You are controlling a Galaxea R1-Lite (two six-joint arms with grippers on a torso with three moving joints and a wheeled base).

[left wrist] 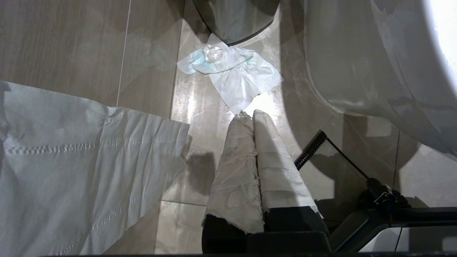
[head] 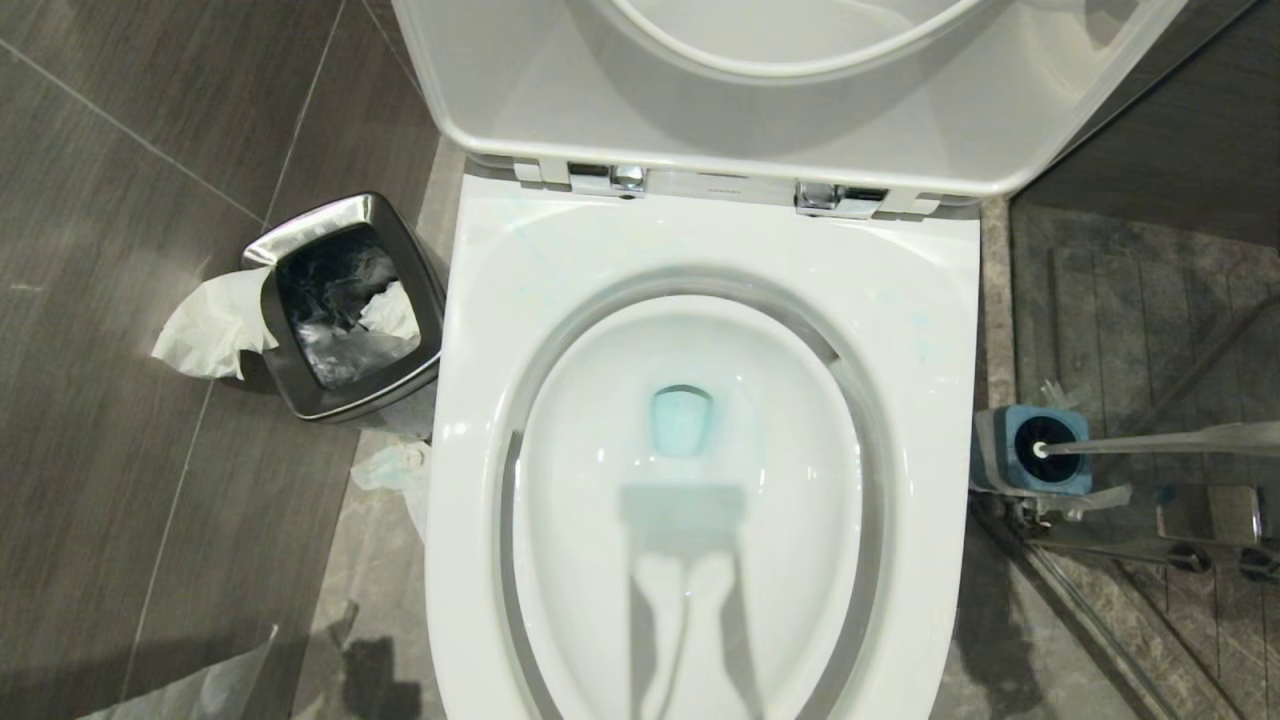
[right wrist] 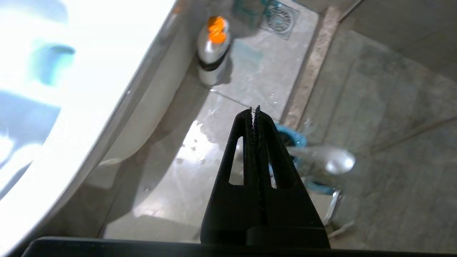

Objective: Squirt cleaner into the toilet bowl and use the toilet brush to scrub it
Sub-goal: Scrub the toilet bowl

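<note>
Right hand (right wrist: pixel 254 110) shut, beside toilet bowl (right wrist: pixel 107 117) rim, above toilet brush (right wrist: pixel 321 159).

Toilet bowl (head: pixel 700 520): near rim cut off by the head view's lower edge; raised lid (head: pixel 800 100) cut off at the far edge. Toilet brush (head: pixel 1150 440): handle runs out of frame on the right, bristle head hidden inside its holder (head: pixel 1000 440). Bottle (right wrist: pixel 213 46) with orange cap, blurred, label unreadable. Tissue sheet (left wrist: pixel 71 160) cropped at the frame's edge.
</note>
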